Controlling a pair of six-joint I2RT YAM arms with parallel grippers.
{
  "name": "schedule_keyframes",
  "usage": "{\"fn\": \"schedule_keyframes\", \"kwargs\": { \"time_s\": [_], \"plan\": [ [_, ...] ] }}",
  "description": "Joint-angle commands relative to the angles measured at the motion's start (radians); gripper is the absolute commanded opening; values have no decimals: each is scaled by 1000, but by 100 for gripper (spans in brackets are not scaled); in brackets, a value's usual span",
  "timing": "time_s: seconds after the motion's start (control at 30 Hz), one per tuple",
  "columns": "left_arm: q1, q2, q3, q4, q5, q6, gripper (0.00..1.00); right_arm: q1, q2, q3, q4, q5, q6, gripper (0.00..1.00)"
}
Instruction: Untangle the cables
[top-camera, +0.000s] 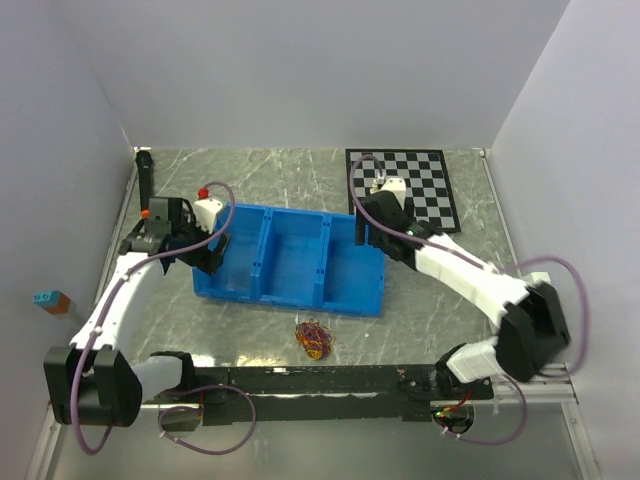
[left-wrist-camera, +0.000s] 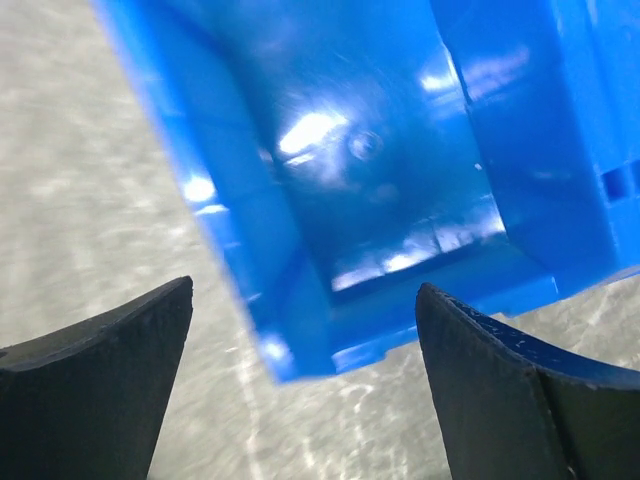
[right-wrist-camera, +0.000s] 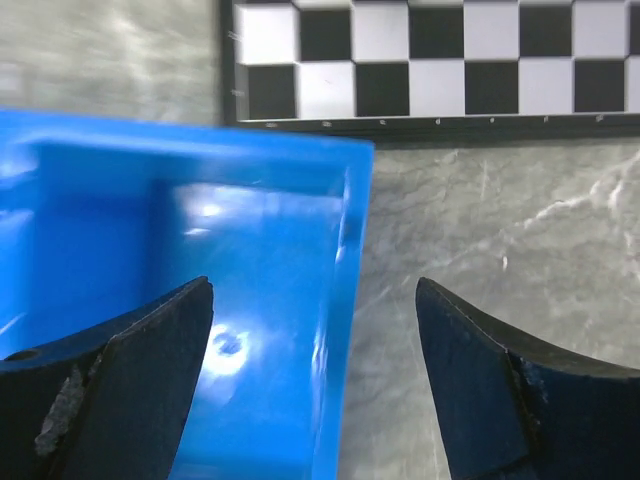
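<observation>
Cables (top-camera: 315, 340) first: a small knot of red, yellow and dark strands lies on the table (top-camera: 280, 170), just in front of the bin's near wall and ahead of the black rail between the arm bases. Nothing touches it, and both grippers are well away from it.

The bin (top-camera: 290, 265) is blue with 3 compartments and sits mid-table. A checkerboard (top-camera: 405, 185) lies flat beyond its right end.

Left gripper (top-camera: 212, 258) hangs at the bin's left end. From its wrist camera, the gripper (left-wrist-camera: 305, 390) is spread wide, with its black fingers (left-wrist-camera: 100, 370) far apart and nothing between them. The bin (left-wrist-camera: 380, 180) fills the frame beyond them, showing an end compartment with a glossy floor and 1 corner over the grey table (left-wrist-camera: 90, 200).

Right gripper (top-camera: 363, 232) is at the bin's far right corner. Its wrist view shows the gripper (right-wrist-camera: 315, 380) just as wide, fingers (right-wrist-camera: 120, 380) parted and holding nothing. The bin's right wall (right-wrist-camera: 345, 260) runs up between the fingertips, with blue compartment to the left and marbled table (right-wrist-camera: 480, 230) to the right. The checkerboard (right-wrist-camera: 430, 60) runs across the top.
</observation>
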Motion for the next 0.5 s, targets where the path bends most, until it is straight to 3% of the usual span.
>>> {"fn": "schedule_keyframes", "kwargs": {
  "time_s": [0.0,0.1,0.23,0.3,0.47],
  "plan": [
    [-3,-90,127,-85,-73,15,97,93,-210,-57,-46,7,38,88],
    [-1,-136,203,-171,-27,35,97,203,-332,-143,-54,-60,73,85],
    [-20,-164,287,-325,180,75,97,335,-475,-304,49,-230,90,81],
    [-70,-182,309,-401,267,119,97,365,-529,-380,109,-334,81,79],
    [-266,-227,247,-377,269,74,97,405,-519,-474,199,-493,63,72]
  ]
}}
